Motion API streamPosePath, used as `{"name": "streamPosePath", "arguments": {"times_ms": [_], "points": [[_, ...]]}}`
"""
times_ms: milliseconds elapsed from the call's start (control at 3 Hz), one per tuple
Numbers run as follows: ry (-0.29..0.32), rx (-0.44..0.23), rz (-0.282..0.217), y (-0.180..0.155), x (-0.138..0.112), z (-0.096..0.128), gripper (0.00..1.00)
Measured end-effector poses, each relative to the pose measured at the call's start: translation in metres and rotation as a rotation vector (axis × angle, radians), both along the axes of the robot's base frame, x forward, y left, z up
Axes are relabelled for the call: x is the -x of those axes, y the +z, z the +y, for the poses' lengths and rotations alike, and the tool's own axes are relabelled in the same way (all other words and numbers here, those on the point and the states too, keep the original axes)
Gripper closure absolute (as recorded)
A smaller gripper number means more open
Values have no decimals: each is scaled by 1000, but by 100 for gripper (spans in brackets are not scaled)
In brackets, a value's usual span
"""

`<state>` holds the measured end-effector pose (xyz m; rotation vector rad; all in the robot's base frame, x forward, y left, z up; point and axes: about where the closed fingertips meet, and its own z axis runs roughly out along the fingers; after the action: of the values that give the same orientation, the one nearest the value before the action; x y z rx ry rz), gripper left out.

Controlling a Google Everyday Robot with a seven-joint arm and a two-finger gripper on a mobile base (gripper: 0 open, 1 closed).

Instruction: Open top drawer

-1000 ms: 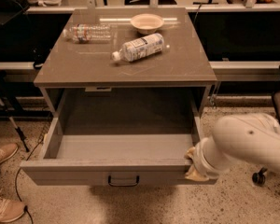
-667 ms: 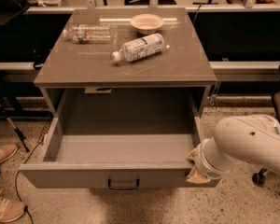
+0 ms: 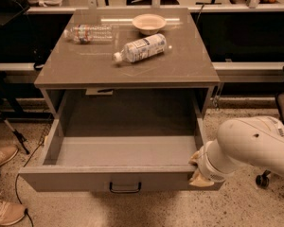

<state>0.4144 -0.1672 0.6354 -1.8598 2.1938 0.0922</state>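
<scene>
The top drawer (image 3: 75, 179) of the grey-beige cabinet stands pulled far out, showing its deep grey interior with nothing in it. Its flat front carries a small black bar handle (image 3: 125, 188) at the centre. My gripper (image 3: 198, 170) sits at the drawer's front right corner, at the end of the white arm (image 3: 255, 145) that reaches in from the right. The fingers touch the top edge of the front panel there. The wrist hides most of the gripper. The two lower drawers are out of view.
On the cabinet top (image 3: 85, 70) lie a clear plastic bottle (image 3: 87, 33), a white-labelled bottle (image 3: 142, 48) and a small bowl (image 3: 149, 22). Shoes (image 3: 2, 157) show at the left on the floor. A chair wheel (image 3: 261, 179) stands at the right. Dark shelving runs behind.
The drawer has come out slightly further towards the camera, and my gripper has moved with its front right corner.
</scene>
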Motion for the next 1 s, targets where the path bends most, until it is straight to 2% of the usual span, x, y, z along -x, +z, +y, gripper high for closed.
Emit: {"name": "streamPosePath", "arguments": {"times_ms": [333,667,1000], "points": [[0,0,0,0,0,0,14],[4,-31,-66,24,1,-8,0],[-50,-108,-187,81,0,-37,0]]}}
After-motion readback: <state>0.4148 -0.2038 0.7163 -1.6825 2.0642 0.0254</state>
